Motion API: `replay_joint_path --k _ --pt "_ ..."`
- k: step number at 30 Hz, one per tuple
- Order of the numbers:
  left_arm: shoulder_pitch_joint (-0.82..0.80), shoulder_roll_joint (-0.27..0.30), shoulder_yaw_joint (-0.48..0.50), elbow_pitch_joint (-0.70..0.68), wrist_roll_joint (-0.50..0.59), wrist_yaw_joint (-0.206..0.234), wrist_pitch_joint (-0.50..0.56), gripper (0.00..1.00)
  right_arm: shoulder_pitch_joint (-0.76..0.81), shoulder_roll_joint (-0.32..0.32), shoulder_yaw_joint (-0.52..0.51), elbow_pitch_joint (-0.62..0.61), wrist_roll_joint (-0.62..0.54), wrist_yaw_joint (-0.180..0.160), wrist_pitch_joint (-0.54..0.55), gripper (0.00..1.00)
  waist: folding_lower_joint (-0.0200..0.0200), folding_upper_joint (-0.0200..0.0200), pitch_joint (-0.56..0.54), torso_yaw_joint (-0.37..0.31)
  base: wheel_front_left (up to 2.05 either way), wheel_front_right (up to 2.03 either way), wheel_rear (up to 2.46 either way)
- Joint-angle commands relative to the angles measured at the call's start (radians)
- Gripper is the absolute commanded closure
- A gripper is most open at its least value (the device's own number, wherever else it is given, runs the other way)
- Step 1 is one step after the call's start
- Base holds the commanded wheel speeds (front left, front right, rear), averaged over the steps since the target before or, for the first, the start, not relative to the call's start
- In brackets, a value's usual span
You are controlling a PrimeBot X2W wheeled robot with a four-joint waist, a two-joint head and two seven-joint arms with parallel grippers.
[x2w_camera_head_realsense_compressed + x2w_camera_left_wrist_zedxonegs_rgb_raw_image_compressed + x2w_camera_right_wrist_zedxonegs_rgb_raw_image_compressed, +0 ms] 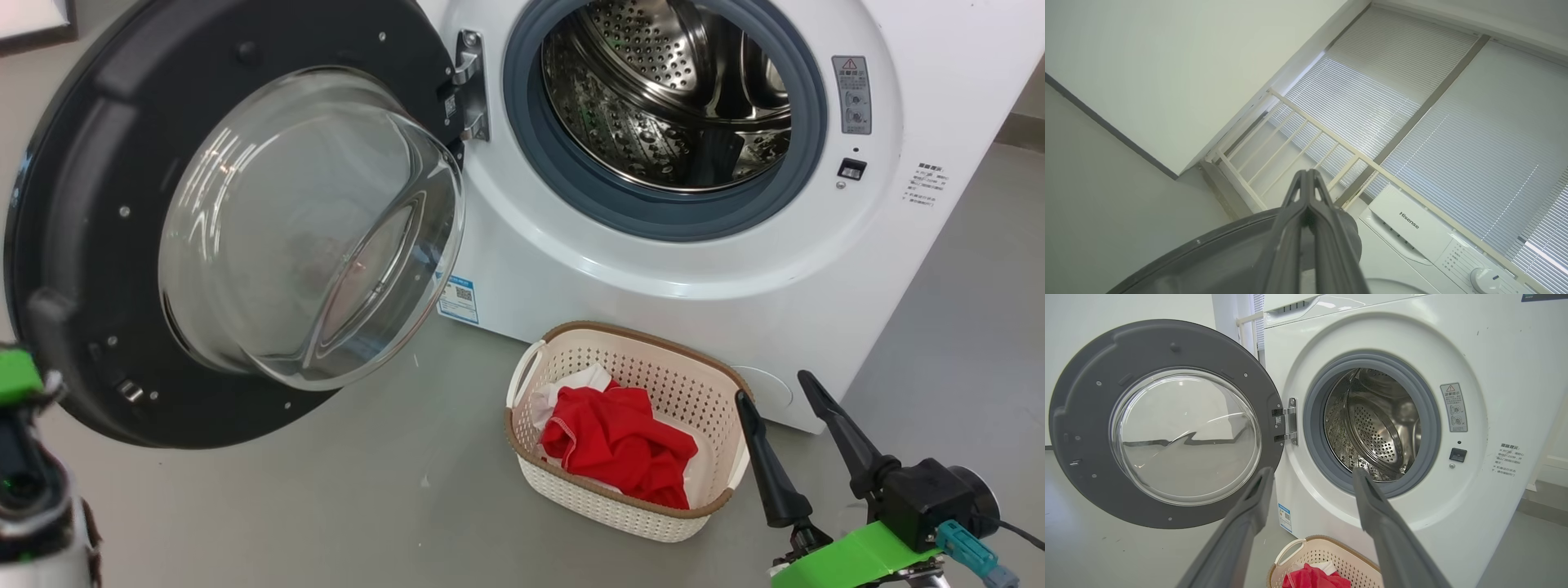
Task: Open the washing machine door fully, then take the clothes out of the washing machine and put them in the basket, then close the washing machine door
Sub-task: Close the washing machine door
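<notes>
Left end effector (pixel 1307 173): is sitting closed, its two dark fingers pressing together at the tips with nothing showing between them.
Right end effector (pixel 773 388): is standing wide open and holding nothing, fingers pointing toward the machine.
Washing machine door (pixel 82 245): is hanging swung wide open. Its black rim is lying just under the left end effector's fingers, though whether they are touching it cannot be told. It is sitting ahead and to the left of the right end effector's left finger.
Washing machine (pixel 653 278): is standing straight ahead of the right end effector, its steel drum (pixel 653 98) showing beyond the right finger.
Basket (pixel 637 333): is resting on the floor (pixel 326 506) just beside the right end effector's left finger, low between both fingers in the right wrist view.
Clothes (pixel 620 441): are lying bunched inside the basket, red with a white piece beneath, near the right end effector and well apart from the left one.
</notes>
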Motion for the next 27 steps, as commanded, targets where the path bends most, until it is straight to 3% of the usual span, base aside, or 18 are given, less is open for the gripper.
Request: replay_joint_path --k 1,20,27 --pt "-0.058 0.042 0.041 0.005 -0.013 -0.008 0.010 1.00 -0.027 -0.010 0.016 -0.031 -0.004 0.006 0.002 0.00 0.0000 0.0000 -0.001 0.000 0.00 0.00 0.00" --pt "-0.421 0.187 0.147 0.747 -0.177 0.039 0.154 1.00 -0.042 -0.010 0.037 -0.034 -0.008 0.006 0.012 0.00 0.0000 0.0000 0.009 -0.053 0.00 0.00 0.00" --pt "-0.456 0.227 0.113 0.877 -0.186 0.001 0.274 1.00 -0.039 -0.010 0.036 -0.044 -0.014 0.006 0.020 0.00 0.0000 0.0000 0.016 -0.077 0.00 0.00 0.00"
